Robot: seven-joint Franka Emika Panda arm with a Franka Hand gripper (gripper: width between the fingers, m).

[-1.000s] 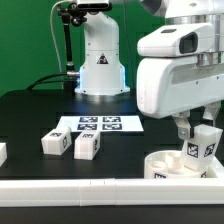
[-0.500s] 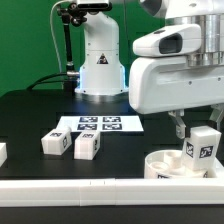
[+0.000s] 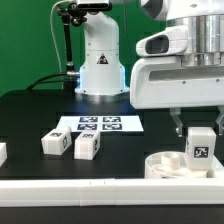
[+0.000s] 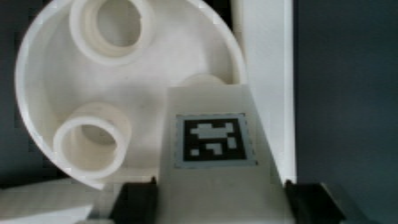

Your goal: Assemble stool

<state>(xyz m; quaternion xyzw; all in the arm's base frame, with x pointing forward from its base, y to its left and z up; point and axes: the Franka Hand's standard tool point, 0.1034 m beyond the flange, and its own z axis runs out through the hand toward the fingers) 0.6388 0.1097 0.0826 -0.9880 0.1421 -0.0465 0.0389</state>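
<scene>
Black desk (image 3: 30,112) carries the stool seat (image 3: 160,166) at its front edge, by the corner on the exterior view's right, and above it the gripper (image 3: 198,130), clamped on a tagged leg block (image 3: 200,150), has twisted that block about its upright axis, likely screwing it into the seat.

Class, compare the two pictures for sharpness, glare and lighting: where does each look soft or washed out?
Exterior view: fairly sharp, evenly lit; marker board tags read clearly, a bluish glow rings the arm's base. Wrist view: soft throughout; the seat is washed out, the leg block tag legible, the claw dark and blurred.
</scene>
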